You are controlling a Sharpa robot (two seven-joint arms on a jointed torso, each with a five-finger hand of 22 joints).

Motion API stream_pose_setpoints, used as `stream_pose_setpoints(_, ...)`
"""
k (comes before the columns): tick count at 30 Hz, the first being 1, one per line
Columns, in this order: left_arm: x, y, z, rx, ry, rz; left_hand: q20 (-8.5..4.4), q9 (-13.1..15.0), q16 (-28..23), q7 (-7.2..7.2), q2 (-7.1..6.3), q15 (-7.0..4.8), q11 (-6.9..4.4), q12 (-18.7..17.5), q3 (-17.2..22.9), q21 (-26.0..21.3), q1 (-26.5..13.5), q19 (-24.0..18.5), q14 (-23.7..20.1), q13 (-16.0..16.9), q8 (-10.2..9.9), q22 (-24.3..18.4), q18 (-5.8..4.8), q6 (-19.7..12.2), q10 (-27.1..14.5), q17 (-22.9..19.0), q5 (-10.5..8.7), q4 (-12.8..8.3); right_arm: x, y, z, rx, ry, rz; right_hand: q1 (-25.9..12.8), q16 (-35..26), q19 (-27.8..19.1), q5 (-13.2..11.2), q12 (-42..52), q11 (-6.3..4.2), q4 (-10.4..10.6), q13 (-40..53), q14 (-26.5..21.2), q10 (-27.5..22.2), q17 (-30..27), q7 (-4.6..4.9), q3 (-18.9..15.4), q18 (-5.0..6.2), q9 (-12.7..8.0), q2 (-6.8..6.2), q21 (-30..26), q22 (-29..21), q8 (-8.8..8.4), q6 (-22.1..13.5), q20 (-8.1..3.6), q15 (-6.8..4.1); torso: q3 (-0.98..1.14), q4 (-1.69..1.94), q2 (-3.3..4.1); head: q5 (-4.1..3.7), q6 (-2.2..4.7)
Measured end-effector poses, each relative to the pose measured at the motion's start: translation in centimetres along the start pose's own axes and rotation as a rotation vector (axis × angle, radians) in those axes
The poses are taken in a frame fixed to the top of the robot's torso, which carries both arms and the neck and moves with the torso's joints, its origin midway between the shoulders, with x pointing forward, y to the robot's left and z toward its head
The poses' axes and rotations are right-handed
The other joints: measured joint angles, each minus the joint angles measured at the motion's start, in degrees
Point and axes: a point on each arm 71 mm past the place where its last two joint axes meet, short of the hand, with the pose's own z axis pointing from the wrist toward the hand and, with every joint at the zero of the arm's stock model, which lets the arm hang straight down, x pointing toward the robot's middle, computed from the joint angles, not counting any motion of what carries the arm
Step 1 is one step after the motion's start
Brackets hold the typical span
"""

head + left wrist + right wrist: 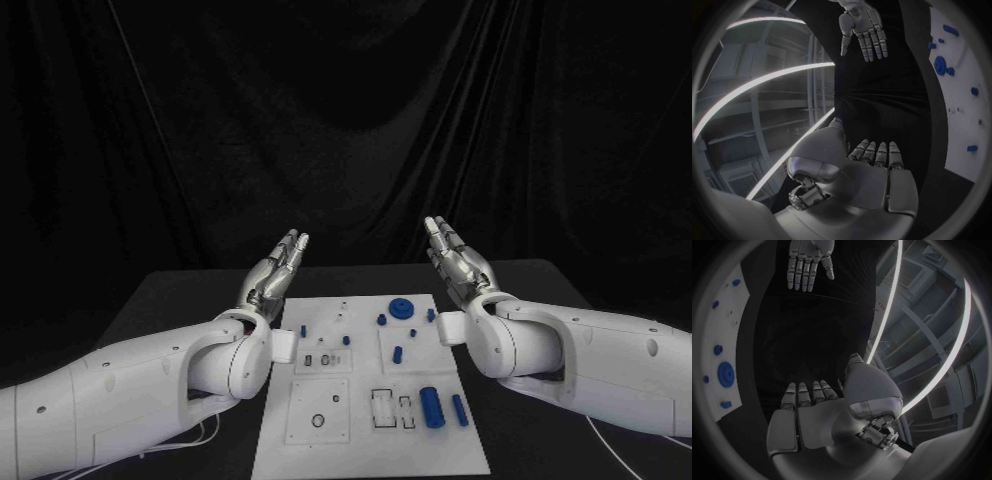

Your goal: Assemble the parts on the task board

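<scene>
- Head view: lying flat mid-table, white rectangular task board [325, 440], matte and smooth.
- Resting on its far right part, small blue parts: a round disc [402, 307]; nearer the front right corner, two glossy cylinders [431, 407].
- Hovering beside the board's far left corner, silver metallic left hand [274, 268], fingers straight and together, holding nothing.
- Mirroring it past the far right corner, right hand [459, 259], flat, empty.

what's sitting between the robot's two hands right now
In the head view, the far end of the white task board with small blue parts, including a round blue disc, lies between the left hand and right hand.
</scene>
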Motion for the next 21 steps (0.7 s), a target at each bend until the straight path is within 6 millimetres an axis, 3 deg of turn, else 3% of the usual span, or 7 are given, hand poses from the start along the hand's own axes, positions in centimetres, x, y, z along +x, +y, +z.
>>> stream_pose_setpoints(2, 0.2, 0.0, 0.0, 0.012, 0.045, -0.023, 0.02, 0.0, 0.0, -0.17, 0.37, 0.00, -0.18, 0.0, -0.4, 0.0, 1.6, 0.0, 0.0, 0.0, 0.0, 0.0, 1.21, 0.2, 0.2, 0.0, 0.42, 0.4, 0.0, 0.0, 0.0, 0.003, 0.008, 0.023, 2.1, 0.0, 0.0, 0.5, 0.0, 1.28, 0.5, 0.1, 0.0, 0.2, 0.0, 1.20, -1.0, 0.00, 0.2, 0.41, 0.0, 0.0, 0.47, 1.2, 0.00, 0.00, 0.00, 0.01, 0.00, -0.01, 0.00)
stream_pose_setpoints(4, 0.5, 0.0, 0.1, 0.025, 0.098, -0.053, 0.45, 0.0, 0.0, -0.17, 0.41, 0.00, -0.18, 0.0, -0.4, 0.0, 1.7, 0.0, 0.0, 0.0, 0.0, 0.0, 1.22, 0.2, 0.2, 0.0, 0.42, 0.4, 0.1, 0.0, 0.1, 0.005, 0.014, 0.046, 2.5, 0.0, 0.0, 0.5, 0.4, 2.11, 0.6, 0.2, 0.0, 0.2, 0.0, 1.73, -1.2, 0.00, 0.4, 0.66, 0.0, 0.0, 0.63, 1.7, 0.00, 0.00, 0.00, 0.01, -0.01, -0.01, 0.00)
stream_pose_setpoints(10, 1.0, -0.1, 0.1, 0.037, 0.222, -0.136, 1.50, 0.0, 0.0, -0.16, 0.41, 0.01, -0.18, 0.0, -0.4, 0.0, 1.7, 0.0, 0.0, 0.0, 0.0, 0.0, 2.11, 0.2, 0.2, 0.0, 0.42, 0.4, 0.1, 0.0, 0.1, 0.007, 0.021, 0.079, 2.8, 0.0, 0.0, 0.5, 0.6, 2.78, 0.4, 0.2, 0.0, 0.1, 0.0, 2.36, -1.4, 0.00, 0.5, 0.97, 0.0, 0.0, 0.96, 1.9, 0.71, 0.00, 0.00, 0.01, -0.01, -0.01, -0.01)
stream_pose_setpoints(17, 1.5, -0.2, 0.0, 0.040, 0.324, -0.221, 2.21, 0.0, 0.0, -0.35, 0.61, 0.01, -0.17, 0.0, -0.4, 0.0, 1.9, 0.1, 0.0, 0.0, 0.2, 0.0, 2.10, 0.3, 0.2, 0.0, 0.42, 0.4, 0.1, 0.0, 0.1, 0.007, 0.025, 0.098, 3.1, 0.0, -0.1, 0.8, 0.6, 3.21, 0.4, 0.2, 0.0, 0.1, 0.0, 2.87, -1.4, 0.00, 0.5, 1.21, 0.0, 0.0, 0.96, 2.0, 1.81, 0.00, 0.00, 0.01, -0.01, -0.01, -0.01)
stream_pose_setpoints(18, 1.5, -0.2, 0.0, 0.041, 0.332, -0.229, 2.33, 0.0, 0.0, -0.34, 0.49, 0.01, -0.17, 0.0, -0.4, 0.0, 2.0, 0.0, 0.0, 0.0, 0.2, 0.0, 2.10, 0.3, 0.2, 0.0, 0.42, 0.4, 0.1, 0.0, 0.1, 0.007, 0.026, 0.100, 3.3, 0.0, -0.1, 1.2, 0.6, 3.55, 0.4, 0.2, 0.0, 0.2, 0.0, 2.99, -1.4, 0.01, 0.6, 1.22, 0.0, 0.0, 1.08, 2.1, 2.63, 0.00, 0.00, 0.01, -0.01, -0.01, -0.01)
stream_pose_setpoints(20, 0.7, -0.2, 0.1, 0.043, 0.341, -0.241, 2.61, 0.1, 0.0, -0.41, 0.40, 0.01, -0.17, 0.0, -0.4, 0.0, 2.1, 0.1, 0.0, 0.0, 0.2, 0.0, 2.10, 0.7, 0.2, 0.0, 0.42, 0.4, -0.3, 0.0, 0.2, 0.007, 0.035, 0.112, 4.4, 0.0, 0.1, 2.2, 1.3, 4.46, 0.4, 0.4, 0.0, 0.3, 0.0, 3.97, -1.4, 0.00, 0.7, 1.25, 0.0, 0.0, 1.77, 2.7, 5.06, 0.01, 0.00, 0.00, -0.01, 0.20, -1.01)
stream_pose_setpoints(21, 0.2, -0.2, 0.1, 0.044, 0.339, -0.244, 2.61, 0.1, 0.0, -0.34, 0.40, 0.01, -0.17, 0.0, -0.4, 0.0, 2.1, 0.1, 0.0, 0.0, 0.2, 0.0, 2.10, 0.8, 0.2, 0.0, 0.42, 0.4, -0.6, 0.0, 0.3, 0.008, 0.037, 0.117, 4.7, 0.6, 2.2, 2.9, 2.8, 5.83, 0.4, 0.8, 0.5, 0.8, 0.3, 5.17, -1.6, -0.11, 1.1, 0.89, 1.5, 1.1, 2.61, 3.9, 7.75, 3.37, 0.00, -0.01, -0.01, 0.35, -1.35)
